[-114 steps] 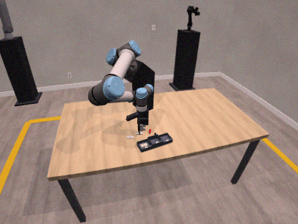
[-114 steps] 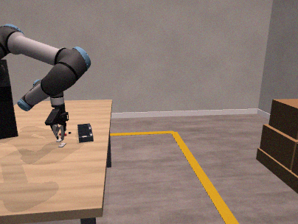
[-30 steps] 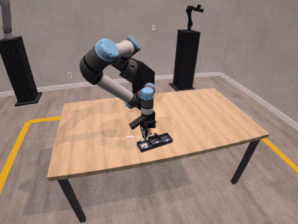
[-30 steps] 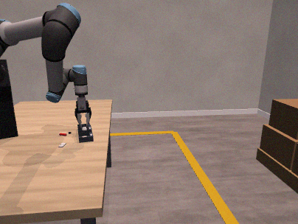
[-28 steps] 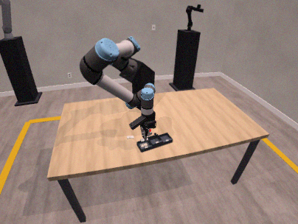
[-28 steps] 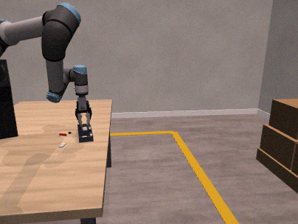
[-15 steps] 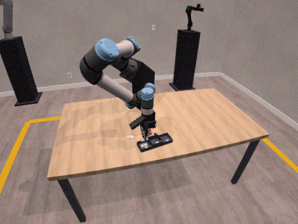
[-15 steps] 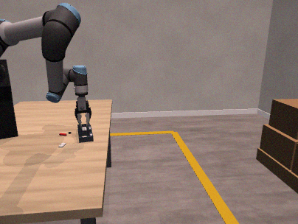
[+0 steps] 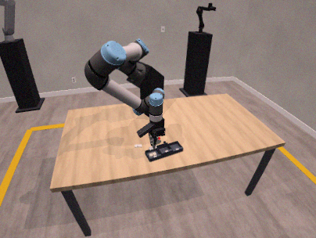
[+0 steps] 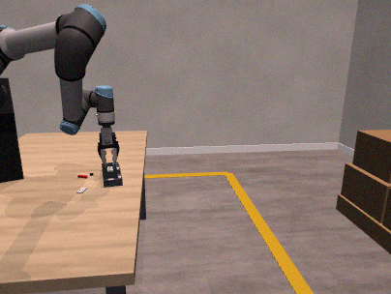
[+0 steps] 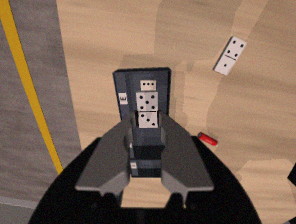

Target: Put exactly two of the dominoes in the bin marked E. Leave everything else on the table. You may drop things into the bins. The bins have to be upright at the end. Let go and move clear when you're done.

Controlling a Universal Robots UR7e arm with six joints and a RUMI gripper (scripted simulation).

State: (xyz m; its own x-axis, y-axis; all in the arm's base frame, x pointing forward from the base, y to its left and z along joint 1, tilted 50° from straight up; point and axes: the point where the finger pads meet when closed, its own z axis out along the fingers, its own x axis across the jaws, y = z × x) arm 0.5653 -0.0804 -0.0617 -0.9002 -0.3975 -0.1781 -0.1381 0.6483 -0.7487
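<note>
Domino [image 9: 151, 148] [image 10: 110, 168] [image 11: 147, 102] is held in the narrowed gripper [image 9: 152, 146] [image 10: 109, 162] [image 11: 147, 111] above bin E [image 9: 148, 156] [image 10: 112, 183] [image 11: 117, 85]; it should be centred between that bin's walls before release.

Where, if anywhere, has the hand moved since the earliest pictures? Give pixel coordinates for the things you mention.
Yes: in the exterior view, the hand [image 9: 153, 147] [image 10: 108, 163] [image 11: 147, 111] has moved right, from beside the bins [image 9: 166, 156] [image 10: 112, 184] [image 11: 144, 70] to above them.
</note>
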